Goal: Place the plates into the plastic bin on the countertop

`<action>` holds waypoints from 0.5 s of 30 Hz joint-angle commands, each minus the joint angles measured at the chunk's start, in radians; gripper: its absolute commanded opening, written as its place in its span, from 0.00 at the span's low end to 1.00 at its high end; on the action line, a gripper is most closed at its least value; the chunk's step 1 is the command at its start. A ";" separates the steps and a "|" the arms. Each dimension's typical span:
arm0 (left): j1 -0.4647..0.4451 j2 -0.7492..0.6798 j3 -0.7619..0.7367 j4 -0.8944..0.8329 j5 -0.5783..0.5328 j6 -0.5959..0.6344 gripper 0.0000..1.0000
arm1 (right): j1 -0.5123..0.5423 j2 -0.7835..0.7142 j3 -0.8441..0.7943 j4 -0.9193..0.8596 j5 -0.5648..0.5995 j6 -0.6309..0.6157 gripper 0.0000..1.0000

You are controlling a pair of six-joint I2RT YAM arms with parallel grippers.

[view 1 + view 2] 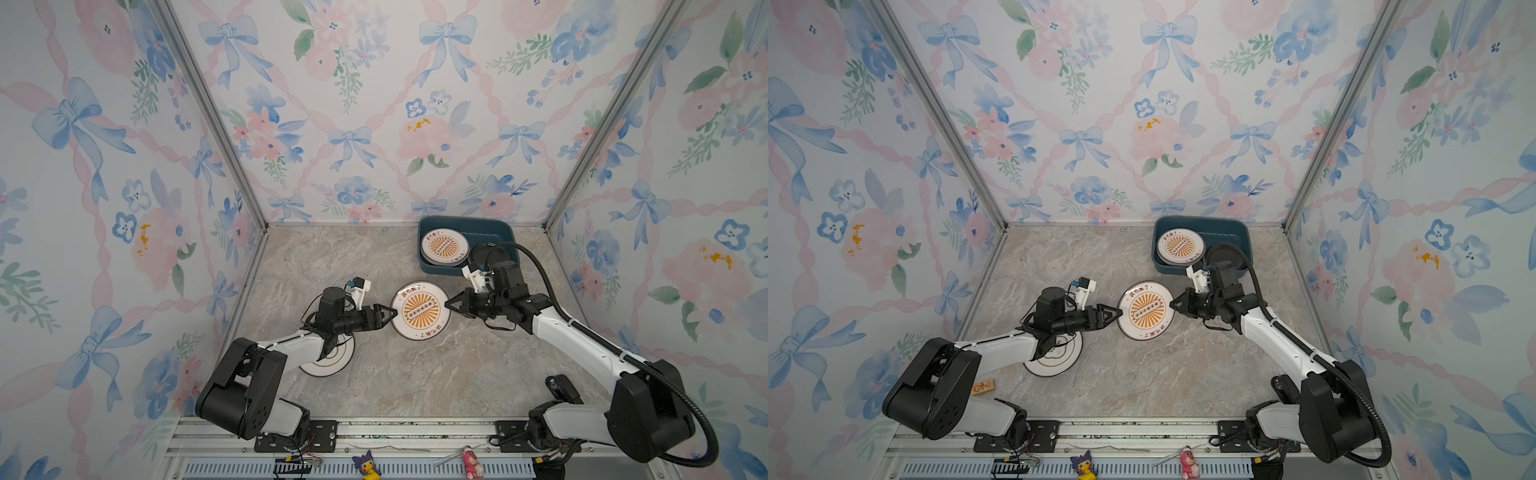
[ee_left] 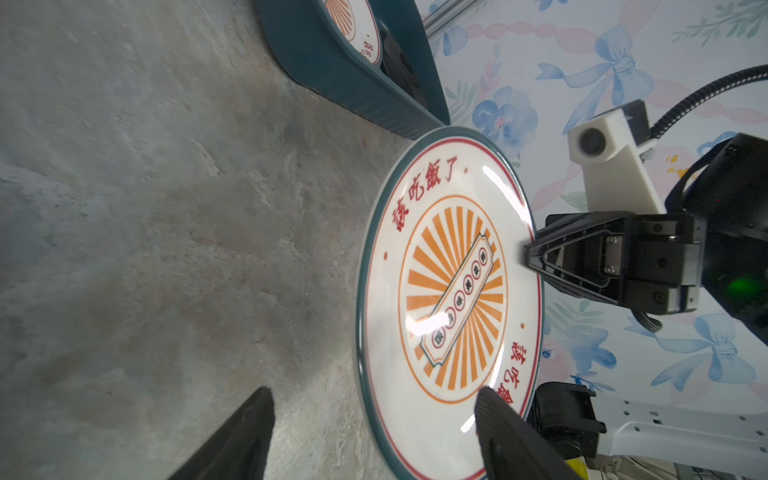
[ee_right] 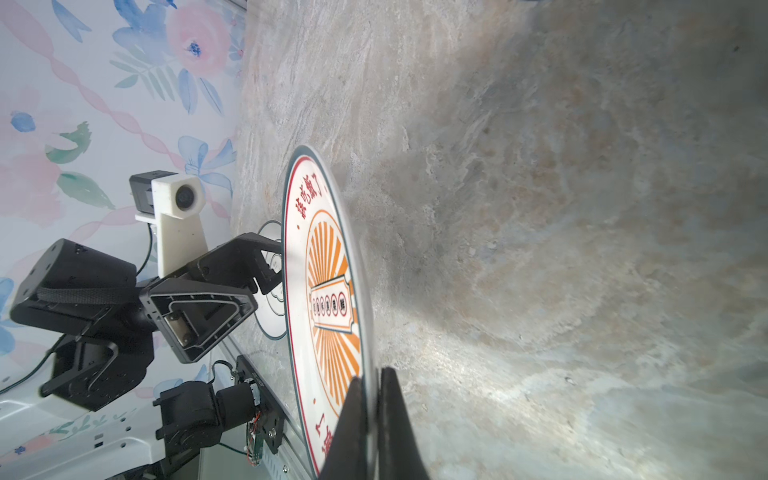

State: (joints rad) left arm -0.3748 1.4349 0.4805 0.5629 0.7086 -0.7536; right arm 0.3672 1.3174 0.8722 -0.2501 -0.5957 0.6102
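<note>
We see the right hand [image 1: 448,304] pinching the rim of a sunburst plate [image 1: 420,311] at frame centre, above the surface [image 1: 332,266]. The left hand [image 1: 392,312] gapes around its opposite edge. The plastic bin [image 1: 478,226] sits upper right of it.

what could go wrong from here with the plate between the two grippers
The right gripper holds the sunburst plate off the countertop by a rim pinch only; it may slip or swing.
The left gripper stands open around the opposite rim; moving the plate now could snag it.
The plastic bin already holds other plates; a hard landing might chip them.
</note>
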 commanded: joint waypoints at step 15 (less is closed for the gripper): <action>-0.024 0.089 0.021 0.241 0.106 -0.134 0.13 | -0.006 0.042 0.036 0.132 -0.075 0.063 0.00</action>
State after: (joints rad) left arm -0.3923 1.5219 0.4847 0.7635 0.7856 -0.8948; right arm 0.3653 1.3483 0.8730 -0.1616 -0.6353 0.6632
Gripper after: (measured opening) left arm 0.149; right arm 0.048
